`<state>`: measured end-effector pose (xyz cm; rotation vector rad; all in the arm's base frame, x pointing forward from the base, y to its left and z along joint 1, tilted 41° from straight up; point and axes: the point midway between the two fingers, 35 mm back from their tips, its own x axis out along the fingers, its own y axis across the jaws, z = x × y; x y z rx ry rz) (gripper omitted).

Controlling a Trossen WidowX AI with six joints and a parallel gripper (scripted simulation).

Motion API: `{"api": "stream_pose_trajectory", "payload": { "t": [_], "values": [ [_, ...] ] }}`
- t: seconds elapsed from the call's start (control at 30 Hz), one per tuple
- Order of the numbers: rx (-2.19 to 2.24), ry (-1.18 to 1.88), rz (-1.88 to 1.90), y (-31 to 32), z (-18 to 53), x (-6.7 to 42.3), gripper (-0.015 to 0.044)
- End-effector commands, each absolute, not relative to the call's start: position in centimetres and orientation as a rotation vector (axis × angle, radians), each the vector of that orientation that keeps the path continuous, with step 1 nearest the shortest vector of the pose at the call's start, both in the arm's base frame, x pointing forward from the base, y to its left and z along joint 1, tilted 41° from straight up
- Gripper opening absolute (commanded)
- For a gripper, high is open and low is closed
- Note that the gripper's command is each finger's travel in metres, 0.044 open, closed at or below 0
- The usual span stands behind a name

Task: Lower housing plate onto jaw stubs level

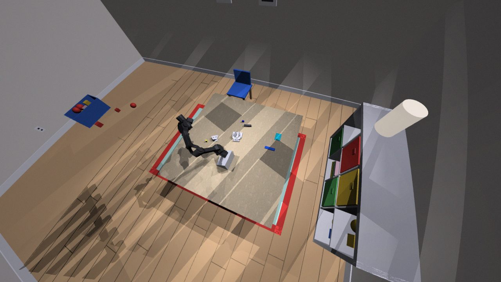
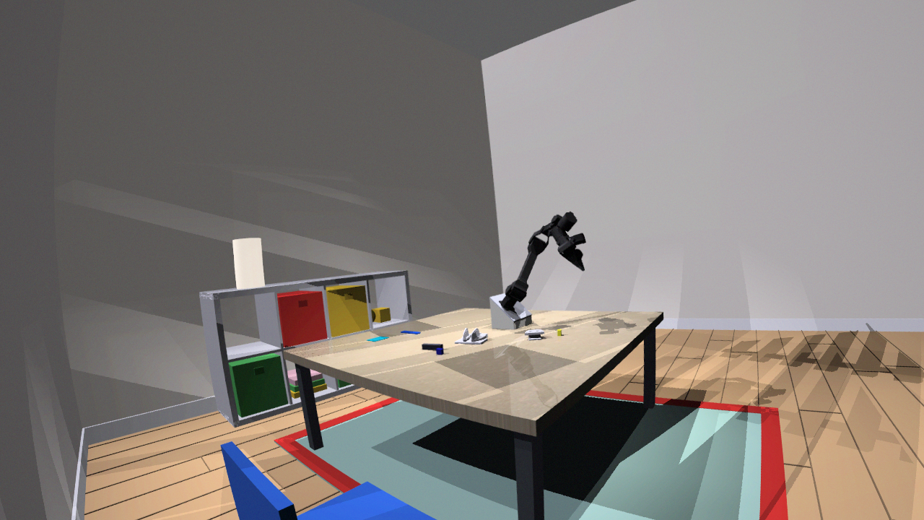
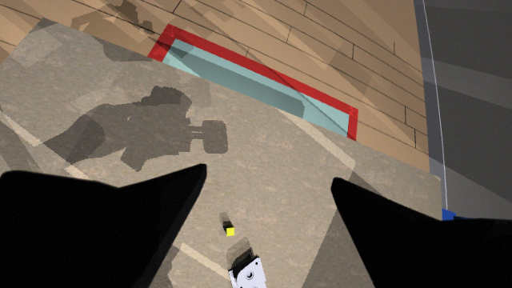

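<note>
The housing plate (image 1: 214, 138) (image 2: 534, 334) (image 3: 252, 274) is a small white piece on the table (image 1: 245, 196); the wrist view cuts it off at the bottom edge. In the exterior view it has a dark part under it. The white base with the two jaws (image 1: 236, 136) (image 2: 472, 336) stands apart from it, and the jaws stick up. The pins and stubs are too small to make out. My gripper (image 2: 581, 266) (image 3: 270, 177) is open and empty, high above the table beyond the yellow cube, away from plate and jaws.
The yellow cube (image 1: 206, 141) (image 2: 559, 332) (image 3: 230, 231) lies beside the housing plate. A black bar (image 1: 247, 125) (image 2: 432, 347) and a small dark blue piece (image 1: 242, 121) (image 2: 439, 351) lie near the jaws. A cyan piece (image 1: 278, 136) (image 2: 377, 339) and a blue bar (image 1: 269, 148) (image 2: 410, 332) lie farther off.
</note>
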<state>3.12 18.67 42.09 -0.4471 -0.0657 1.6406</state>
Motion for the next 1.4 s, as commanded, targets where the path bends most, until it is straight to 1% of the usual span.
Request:
{"api": "stream_pose_trajectory", "payload": {
  "t": [0.0,0.37,0.73,1.27,1.37],
  "values": [
    [-0.41,0.063,1.62,19.5,40.4,4.5,0.044],
    [-0.306,0.429,1.53,21.4,34.7,8.6,0.044],
    [-0.196,0.766,1.401,21.8,28.7,11.8,0.044],
    [-0.005,1.241,1.128,20.3,19.9,14.5,0.044],
    [0.013,1.282,1.099,20.1,19.2,14.6,0.044]
  ]
}}
